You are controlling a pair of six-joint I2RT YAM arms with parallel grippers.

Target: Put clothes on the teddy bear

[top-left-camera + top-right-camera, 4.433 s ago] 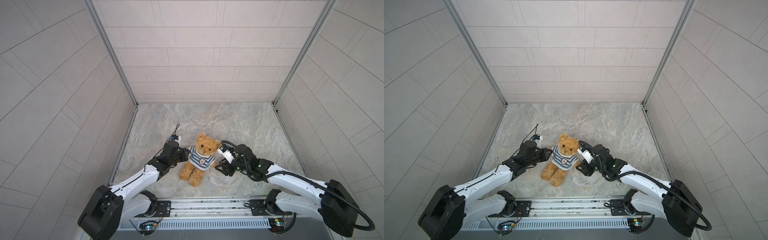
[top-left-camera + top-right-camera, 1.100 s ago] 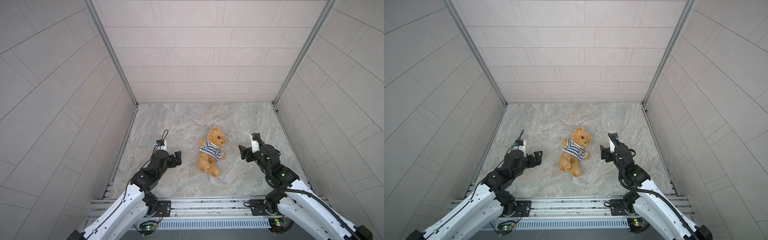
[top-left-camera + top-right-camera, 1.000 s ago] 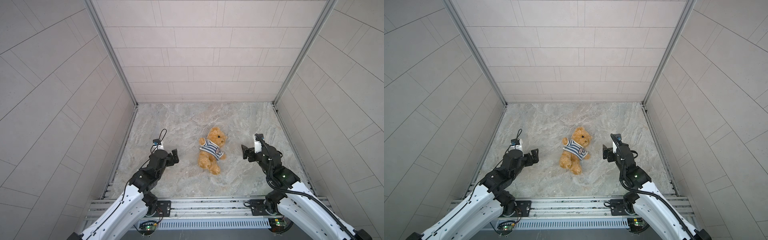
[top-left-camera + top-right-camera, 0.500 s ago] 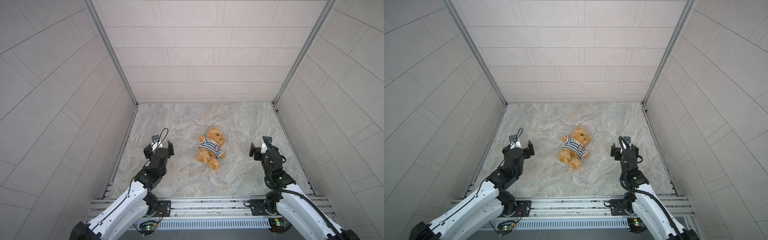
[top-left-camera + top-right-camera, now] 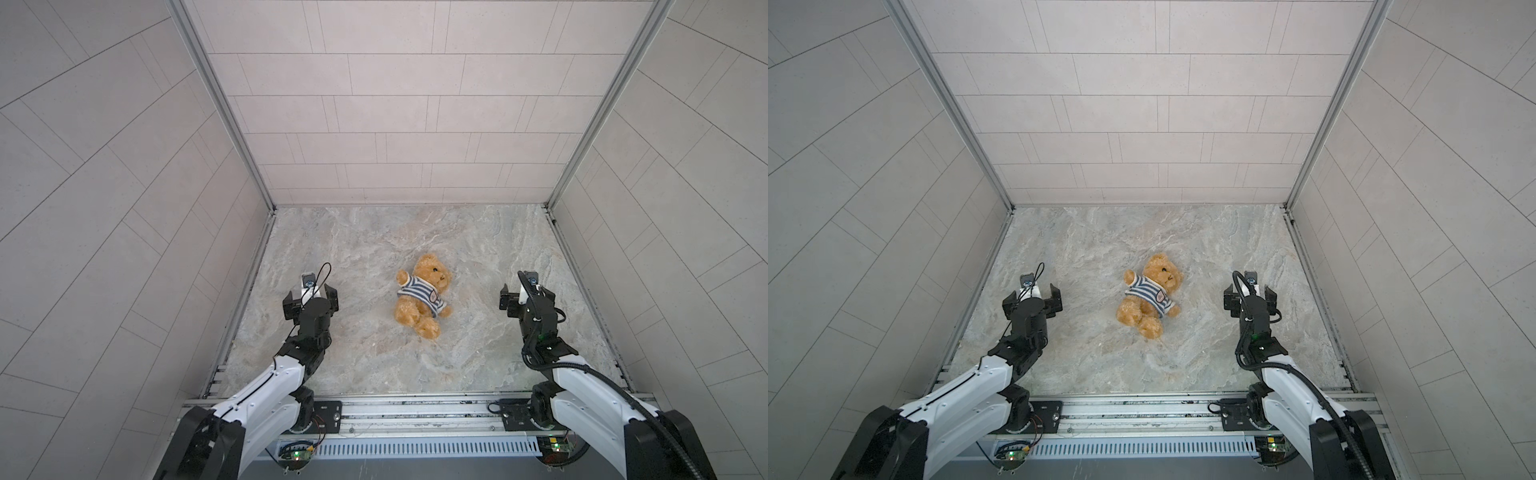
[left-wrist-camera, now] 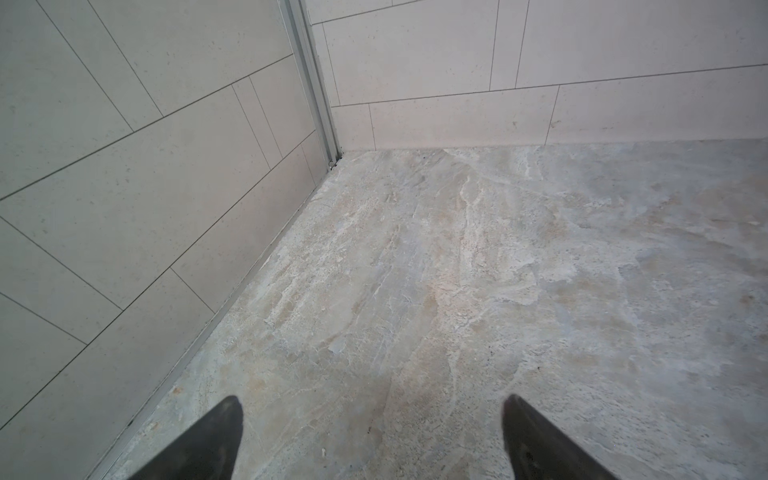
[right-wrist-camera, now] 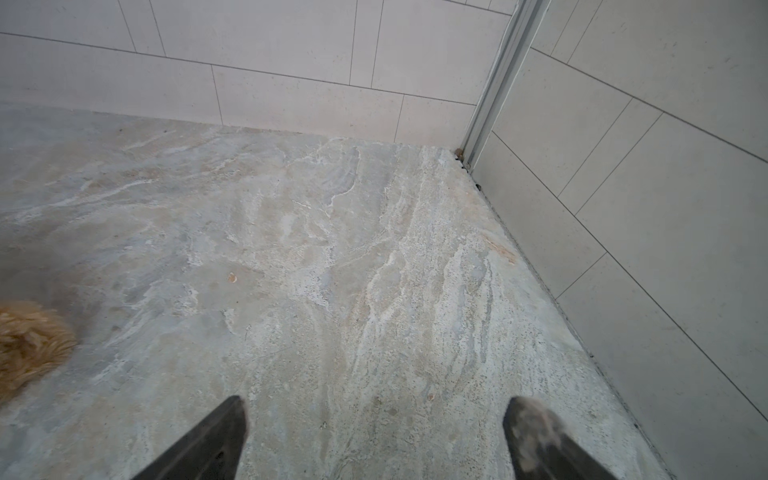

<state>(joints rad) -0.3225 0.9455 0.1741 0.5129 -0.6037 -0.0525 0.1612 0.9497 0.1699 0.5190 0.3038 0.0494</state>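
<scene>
The teddy bear lies on its back in the middle of the stone floor, head toward the back wall, wearing a blue-and-white striped shirt with a badge. My left gripper stands open well to its left, nothing between its fingers. My right gripper is open to the bear's right, also empty. In the right wrist view only a tuft of the bear's golden fur shows at the frame's edge.
Tiled walls close the floor on the left, right and back. A metal rail runs along the front edge under both arm bases. Bare floor lies between each gripper and the bear.
Both grippers have drawn away from the bear toward the side walls and turned to face the back wall. The bear has shifted a little toward the back and right and turned, dressed in the shirt.
</scene>
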